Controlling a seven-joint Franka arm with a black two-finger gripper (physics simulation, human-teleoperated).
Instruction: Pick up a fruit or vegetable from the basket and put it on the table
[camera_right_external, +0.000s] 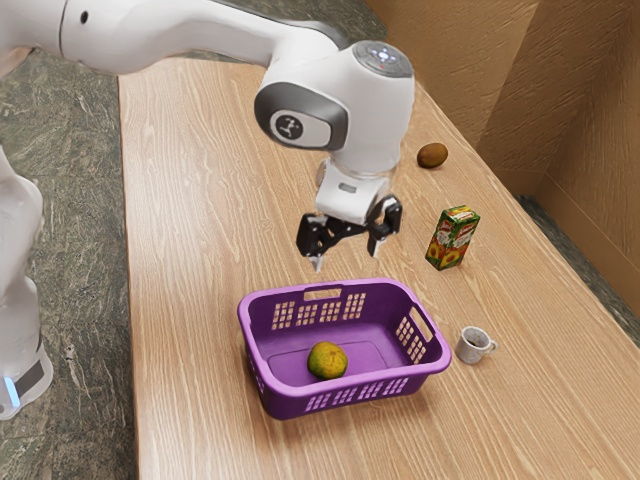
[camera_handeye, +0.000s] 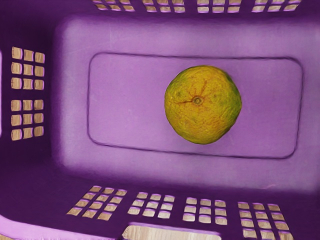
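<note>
My gripper (camera_right_external: 346, 258) hangs above the far rim of the purple basket (camera_right_external: 345, 392), its two fingers apart with nothing between them. A round green-and-yellow citrus fruit (camera_right_external: 327, 361) lies on the basket's floor, below the gripper's height and not touched by it. Seen from my hand, the fruit (camera_handeye: 202, 105) rests on the flat bottom of the basket (camera_handeye: 120, 105), with space between it and the walls.
Right of the basket in the exterior view stands a small grey-white cup (camera_right_external: 473, 345). A juice carton (camera_right_external: 453, 238) stands upright behind the cup, and a brown oval fruit (camera_right_external: 432, 155) lies farther back on the wooden table (camera_right_external: 200, 240).
</note>
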